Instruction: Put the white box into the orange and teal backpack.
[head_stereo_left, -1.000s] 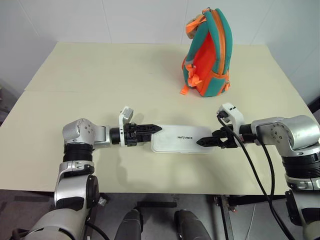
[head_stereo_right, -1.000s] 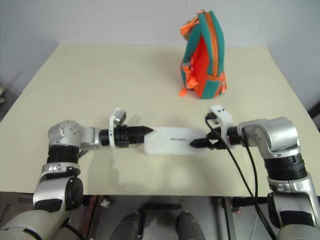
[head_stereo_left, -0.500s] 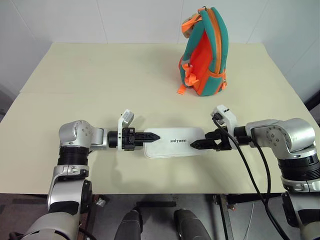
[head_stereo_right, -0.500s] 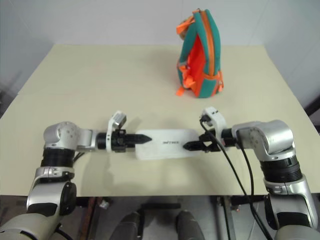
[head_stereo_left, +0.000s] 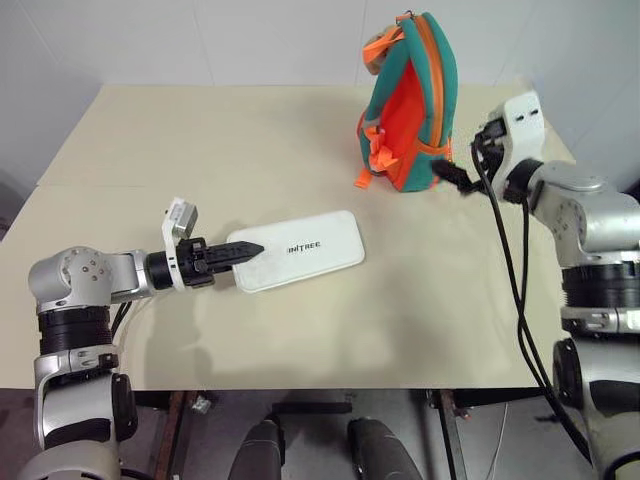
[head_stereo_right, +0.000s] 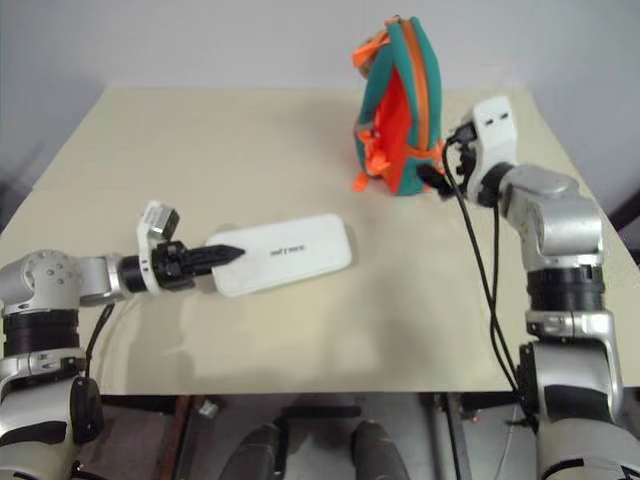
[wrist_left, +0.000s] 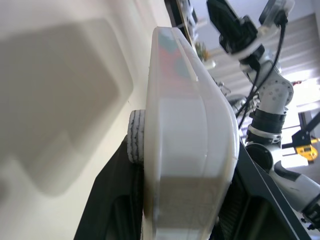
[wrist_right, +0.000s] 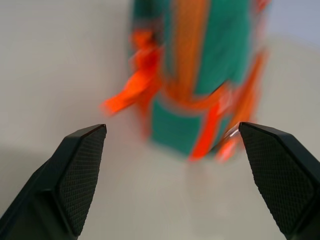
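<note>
Left eye view shows the left hand clenched on one short end of the white box, which angles across the counter near its front-left part. Farther back, the orange and teal backpack stands upright. Just beside it, the right hand hovers with fingers spread wide, grasping nothing.
</note>
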